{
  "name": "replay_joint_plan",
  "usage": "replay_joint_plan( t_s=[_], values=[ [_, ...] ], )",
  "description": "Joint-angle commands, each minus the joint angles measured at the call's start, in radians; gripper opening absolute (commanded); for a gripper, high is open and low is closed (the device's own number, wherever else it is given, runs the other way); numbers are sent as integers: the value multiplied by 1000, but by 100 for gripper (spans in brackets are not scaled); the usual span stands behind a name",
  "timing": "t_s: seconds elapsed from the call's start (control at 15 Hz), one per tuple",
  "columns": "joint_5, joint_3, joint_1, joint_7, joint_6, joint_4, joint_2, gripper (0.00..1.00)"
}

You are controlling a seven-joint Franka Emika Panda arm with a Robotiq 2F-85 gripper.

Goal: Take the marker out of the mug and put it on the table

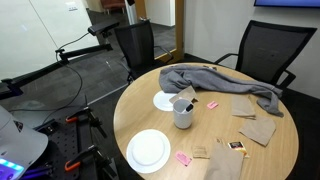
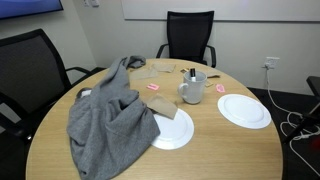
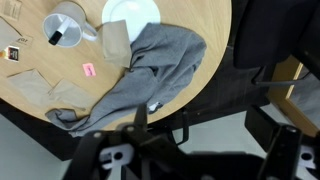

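The light grey mug (image 1: 183,113) stands upright near the middle of the round tan table (image 1: 130,110). The dark marker (image 1: 188,109) stands inside it, its tip above the rim. Both also show in an exterior view, mug (image 2: 192,90) and marker (image 2: 192,73), and at the top left of the wrist view, mug (image 3: 65,25) and marker (image 3: 55,37). My gripper (image 3: 200,130) shows only in the wrist view. It is open and empty, high up and beyond the table's edge (image 3: 215,30), far from the mug.
A grey cloth (image 2: 105,120) lies crumpled over one side of the table, partly on a white plate (image 2: 172,130). A second plate (image 2: 244,109), brown napkins (image 1: 255,125) and small pink pieces (image 1: 184,158) lie around the mug. Black chairs (image 1: 265,50) (image 2: 190,35) ring the table.
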Motion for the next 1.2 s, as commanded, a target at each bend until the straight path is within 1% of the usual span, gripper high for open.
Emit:
replay_joint_plan(
  t_s=[0.0,0.2,0.47,0.6,0.73,0.93,1.13],
  values=[
    [4,23,-42,91,183,-11,80,100],
    [-3,35,-67,174,366,-28,168,100],
    [-55,57,-123,294,578,-41,286,100],
    [-127,83,-185,380,680,-44,347,100],
    [-246,109,-275,490,759,-43,396,100],
    [-395,111,-382,607,777,-30,422,100],
    [-535,108,-465,723,733,-11,415,100]
  ],
)
